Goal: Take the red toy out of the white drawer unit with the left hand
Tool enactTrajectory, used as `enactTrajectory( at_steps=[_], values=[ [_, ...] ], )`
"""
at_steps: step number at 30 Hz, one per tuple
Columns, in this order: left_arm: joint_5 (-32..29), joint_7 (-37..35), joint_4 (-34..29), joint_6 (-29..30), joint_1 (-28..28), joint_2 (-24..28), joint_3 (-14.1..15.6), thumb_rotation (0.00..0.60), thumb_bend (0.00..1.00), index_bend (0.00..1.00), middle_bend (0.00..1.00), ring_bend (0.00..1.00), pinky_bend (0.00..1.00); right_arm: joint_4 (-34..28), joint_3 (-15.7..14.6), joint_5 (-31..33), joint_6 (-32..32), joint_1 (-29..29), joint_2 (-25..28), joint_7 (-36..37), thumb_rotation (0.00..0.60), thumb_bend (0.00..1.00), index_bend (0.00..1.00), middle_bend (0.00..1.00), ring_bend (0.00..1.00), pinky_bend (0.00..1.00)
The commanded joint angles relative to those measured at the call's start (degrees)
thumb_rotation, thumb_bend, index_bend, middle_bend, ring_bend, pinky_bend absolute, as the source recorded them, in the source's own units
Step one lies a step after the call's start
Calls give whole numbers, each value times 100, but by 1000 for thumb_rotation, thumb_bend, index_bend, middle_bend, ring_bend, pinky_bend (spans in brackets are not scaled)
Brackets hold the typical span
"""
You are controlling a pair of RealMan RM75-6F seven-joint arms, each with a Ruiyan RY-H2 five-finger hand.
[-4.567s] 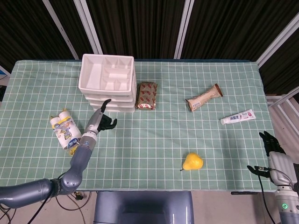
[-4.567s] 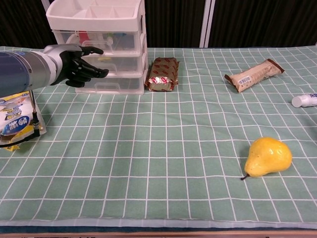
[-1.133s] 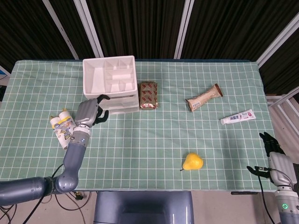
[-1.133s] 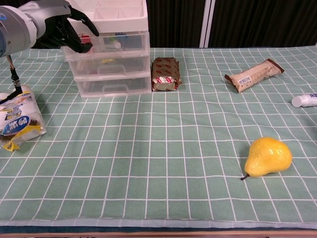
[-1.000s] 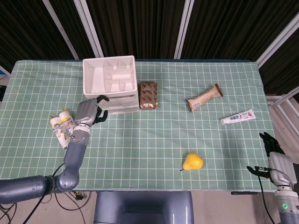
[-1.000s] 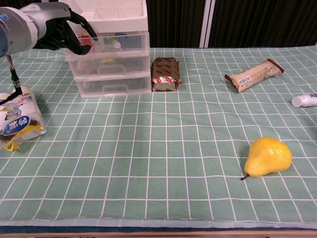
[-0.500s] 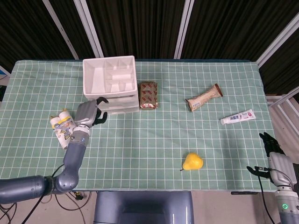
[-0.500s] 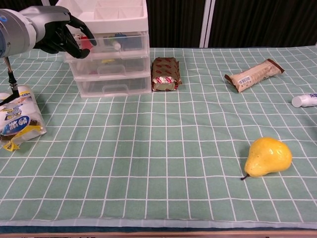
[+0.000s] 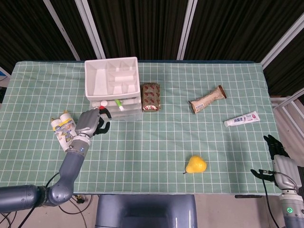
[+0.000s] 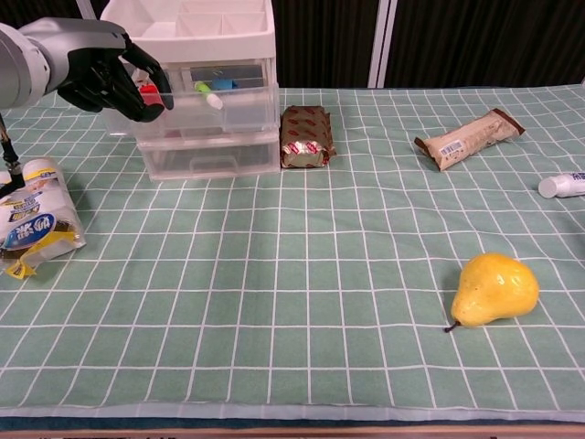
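So the left hand (image 10: 114,78) is up at the front left corner of the white drawer unit (image 10: 196,82), and its dark fingers (image 10: 151,69) are curled round the front edge of the top drawer (image 10: 210,102), which sits pulled out past the two drawers below. The red toy (image 10: 146,93) is right there inside that open drawer, tucked just behind the fingers at the drawer's left end; from the chest view I honestly can't tell if the fingers touch the toy or only the drawer front. A bit further along the drawer from the fingers lies a green-and-white marker (image 10: 207,94).

On the tabletop (image 9: 156,137), a pack of small bottles (image 9: 65,131) lies just below and outside the left wrist. Past the far side of the drawer unit from the fingers there's a brown snack packet (image 9: 151,96) touching or nearly touching it, then a wrapped bar (image 9: 207,99), a toothpaste tube (image 9: 242,119) and a yellow pear (image 9: 195,164) well away.

The right hand (image 9: 276,148) hangs off the tabletop's right edge, dark fingers loosely apart, holding nothing.
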Motion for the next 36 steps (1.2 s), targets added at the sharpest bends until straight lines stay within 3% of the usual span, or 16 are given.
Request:
enactTrajectory(
  at_steps=[1, 17, 24, 30, 36],
  values=[
    [43, -50, -170, -8, 41, 98, 65, 600, 448, 516, 1000, 998, 1000, -1, 0, 0, -2, 1, 0, -2, 600, 66, 0, 0, 0, 229],
    [162, -164, -597, 20, 92, 323, 305, 600, 440, 496, 1000, 998, 1000, -5, 5, 10, 0, -2, 2, 17, 600, 66, 0, 0, 0, 229],
    [239, -257, -657, 33, 92, 370, 327, 600, 200, 381, 1000, 998, 1000, -15, 2, 12, -6, -2, 8, 17, 600, 66, 0, 0, 0, 229],
    [334, -299, -716, 89, 74, 455, 287, 600, 151, 350, 1000, 998, 1000, -15, 0, 10, -4, -3, 7, 13, 600, 65, 0, 0, 0, 229],
    [361, -249, -875, 158, 12, 649, 167, 600, 175, 350, 1000, 998, 1000, -18, 2, 14, -4, -5, 9, 21, 600, 66, 0, 0, 0, 229]
  ],
)
